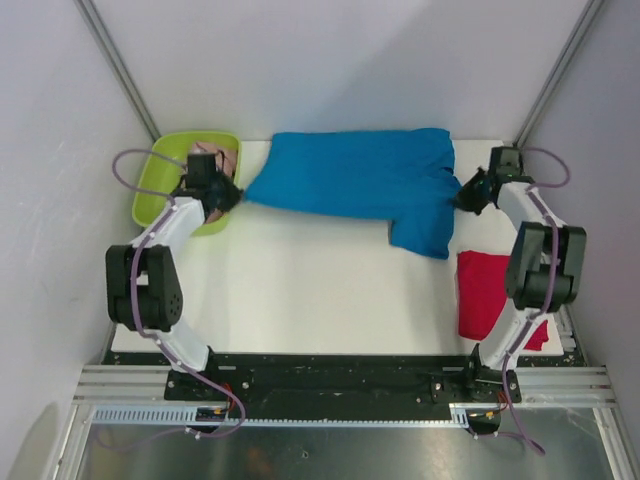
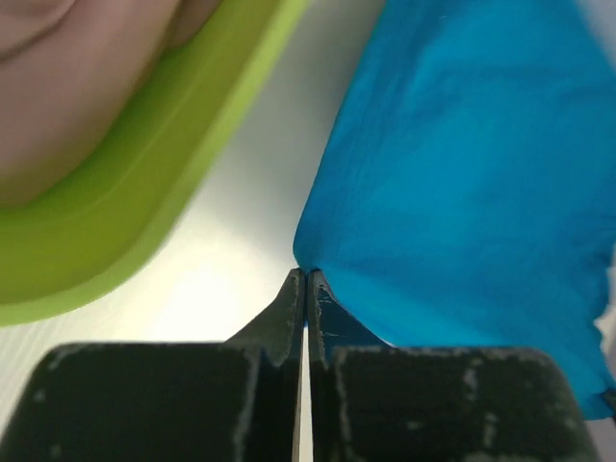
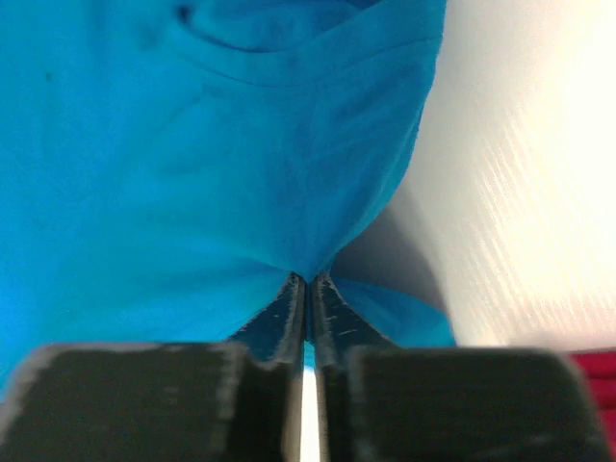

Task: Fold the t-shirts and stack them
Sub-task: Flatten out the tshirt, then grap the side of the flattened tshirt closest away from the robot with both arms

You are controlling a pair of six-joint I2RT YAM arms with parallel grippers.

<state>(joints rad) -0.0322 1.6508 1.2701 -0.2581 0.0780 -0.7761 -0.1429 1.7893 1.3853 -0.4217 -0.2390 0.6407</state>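
**A:** Where is the bright blue cloth t-shirt (image 1: 360, 185) lying?

**B:** It is stretching sideways across the far half of the white worktop (image 1: 300, 290), spanning the gap between the two arms. On the right, one part of it is hanging down toward the near side.

**A:** What is the left pincer (image 1: 232, 198) doing?

**B:** It is grasping the shirt's left tip. In the left wrist view its two black fingers (image 2: 279, 322) are pressing together, and a point of blue cloth is sitting caught at their ends.

**A:** And the right pincer (image 1: 468, 192)?

**B:** It is clenching the opposite edge. In the right wrist view its jaws are closing to a thin slit on a pinch of blue fabric that is puckering toward them.

**A:** Are the gripped edges resting on the surface?

**B:** No. The cloth is narrowing toward the left grip as if it is being drawn tight, and its gripped edges are raised off the worktop.

**A:** Where are the other shirts sitting?

**B:** The red cloth t-shirt (image 1: 485, 290) is lying folded at the near right of the worktop, beside the right arm and near the blue shirt's hanging part. The pale pink cloth t-shirt (image 1: 215, 160) is lying bunched inside the lime-green plastic tray (image 1: 160, 190) at the far left corner. It is just beside the left pincer, and the arm is partly covering it.
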